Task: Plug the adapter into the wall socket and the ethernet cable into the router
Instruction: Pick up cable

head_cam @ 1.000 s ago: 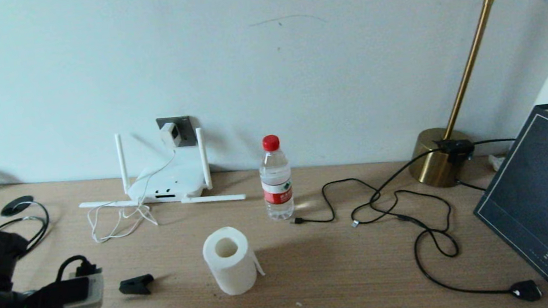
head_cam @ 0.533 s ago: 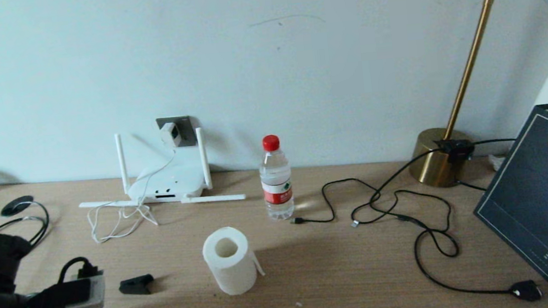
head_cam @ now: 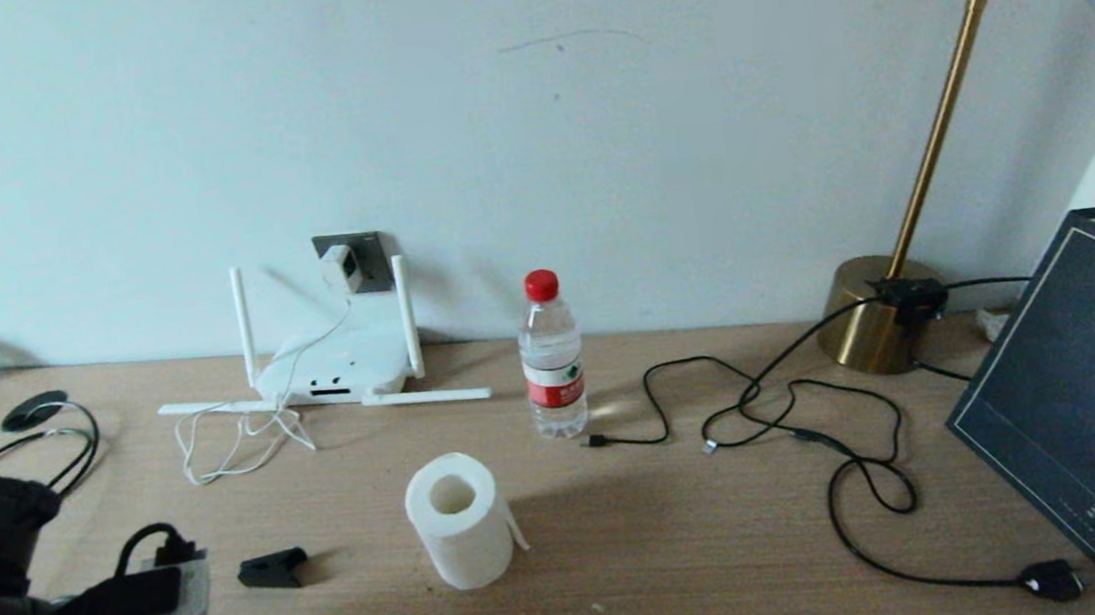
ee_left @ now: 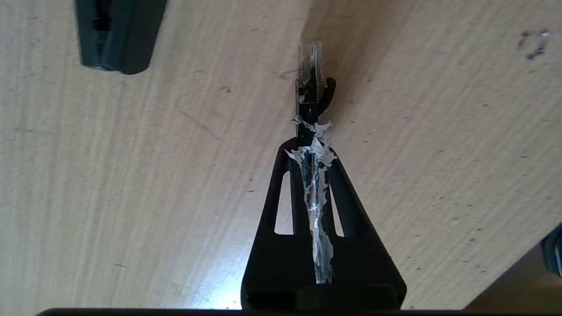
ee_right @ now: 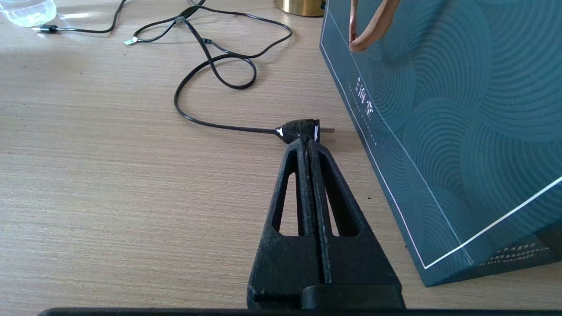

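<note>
Since a second ago the left gripper (ee_left: 311, 131) has dropped lower at the desk's near-left corner and closed on the ethernet cable (ee_left: 310, 70), whose tip has lifted off the wood where it lay loose before. The rest of the desk (head_cam: 690, 535) has not changed.

Counted: one router (head_cam: 332, 368) with four antennas — two upright, two flat on the desk; one adapter (head_cam: 341, 267) already seated in the one wall socket (head_cam: 371, 249), its thin white cord (head_cam: 239, 443) trailing down in loops beside the router; one water bottle (head_cam: 551, 357) with a red cap and a red-and-white label too small to read; one paper roll (head_cam: 458, 519); one small black clip (head_cam: 272, 569); one brass lamp (head_cam: 874, 311); one dark teal gift bag (ee_right: 448, 131) with pale lettering I cannot make out; and loose black cables (head_cam: 820, 422), one ending in a two-pin plug (ee_right: 300, 130).

The left claw is pinched fully together on the ethernet cable just behind its clear connector, which sticks out past the fingertips above the wood; shreds of white tape cling to the finger pads (ee_left: 317, 184). The black clip lies ahead and to one side of this claw, the router far beyond it by the wall.

The right gripper (ee_right: 309, 147) is pressed closed on nothing, its tip just short of the two-pin plug, with the gift bag close alongside.
</note>
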You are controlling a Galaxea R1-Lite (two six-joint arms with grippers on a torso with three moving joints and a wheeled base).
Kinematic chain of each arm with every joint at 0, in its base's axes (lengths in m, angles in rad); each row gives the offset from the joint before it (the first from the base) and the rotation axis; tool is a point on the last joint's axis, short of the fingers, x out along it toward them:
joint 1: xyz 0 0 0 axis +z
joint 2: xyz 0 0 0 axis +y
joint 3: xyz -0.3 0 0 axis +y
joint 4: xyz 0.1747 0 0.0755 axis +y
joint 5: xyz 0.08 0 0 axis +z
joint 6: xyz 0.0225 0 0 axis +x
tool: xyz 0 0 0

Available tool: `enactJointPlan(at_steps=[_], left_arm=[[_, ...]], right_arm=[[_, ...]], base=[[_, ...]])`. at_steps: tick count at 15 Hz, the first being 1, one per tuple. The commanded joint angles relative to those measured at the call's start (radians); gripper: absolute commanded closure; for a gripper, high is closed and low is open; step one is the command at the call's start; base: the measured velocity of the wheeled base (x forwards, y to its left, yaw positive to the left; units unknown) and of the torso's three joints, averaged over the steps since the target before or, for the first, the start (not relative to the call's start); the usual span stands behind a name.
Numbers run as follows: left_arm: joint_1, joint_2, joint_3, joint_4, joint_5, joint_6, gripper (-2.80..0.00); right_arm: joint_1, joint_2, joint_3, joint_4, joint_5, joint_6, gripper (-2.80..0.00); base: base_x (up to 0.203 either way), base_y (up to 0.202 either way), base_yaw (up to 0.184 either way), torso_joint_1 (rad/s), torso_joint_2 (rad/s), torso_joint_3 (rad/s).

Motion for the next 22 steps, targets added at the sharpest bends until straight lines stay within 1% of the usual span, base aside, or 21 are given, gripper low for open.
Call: enactJointPlan(at_steps=[1,4,6,8,9,11,15,17,18,19,21,22], left_arm=[[0.0,-0.023,0.005,0.003,-0.004,0.012,0.0],[0.002,-0.13,-0.001,0.032,-0.017,0.018,0.0],[0.002,-0.225,-0.014,0.115,-0.041,0.019,0.0],[-0.003,-0.301,-0.05,0.196,-0.07,0.027,0.0],[-0.012,-0.327,-0.086,0.208,-0.09,0.03,0.0],[-0.078,-0.344,-0.153,0.209,-0.116,0.032,0.0],[-0.174,-0.356,-0.293,0.187,-0.118,0.019,0.0],[-0.241,-0.353,-0.357,0.116,-0.081,-0.009,0.0],[-0.291,-0.352,-0.382,0.075,-0.047,-0.043,0.0],[-0.341,-0.35,-0.405,0.048,-0.01,-0.08,0.0],[-0.432,-0.349,-0.438,-0.021,0.099,-0.133,0.0],[-0.461,-0.345,-0.442,-0.058,0.118,-0.142,0.0]], right_arm=[[0.0,0.001,0.0,0.001,0.0,-0.001,0.0],[0.0,0.0,0.0,0.001,0.0,-0.001,0.0],[0.0,0.001,0.0,0.001,0.0,-0.001,0.0],[0.0,0.0,0.0,0.001,0.0,-0.001,0.0],[0.0,0.001,0.0,0.001,0.0,-0.001,0.0],[0.0,0.0,0.0,0.001,0.0,-0.001,0.0],[0.0,0.0,0.0,0.001,-0.001,-0.002,0.0],[0.0,0.0,0.0,0.001,-0.001,-0.002,0.0],[0.0,0.001,0.0,0.001,-0.001,-0.001,0.0],[0.0,0.001,0.0,0.001,-0.001,-0.001,0.0],[0.0,0.0,0.0,0.001,-0.005,-0.004,0.0],[0.0,0.001,0.0,0.001,-0.003,-0.003,0.0]], base=[[0.0,0.0,0.0,0.0,0.0,0.0],[0.0,0.0,0.0,0.0,0.0,0.0],[0.0,0.0,0.0,0.0,0.0,0.0],[0.0,0.0,0.0,0.0,0.0,0.0],[0.0,0.0,0.0,0.0,0.0,0.0],[0.0,0.0,0.0,0.0,0.0,0.0],[0.0,0.0,0.0,0.0,0.0,0.0],[0.0,0.0,0.0,0.0,0.0,0.0],[0.0,0.0,0.0,0.0,0.0,0.0],[0.0,0.0,0.0,0.0,0.0,0.0],[0.0,0.0,0.0,0.0,0.0,0.0],[0.0,0.0,0.0,0.0,0.0,0.0]])
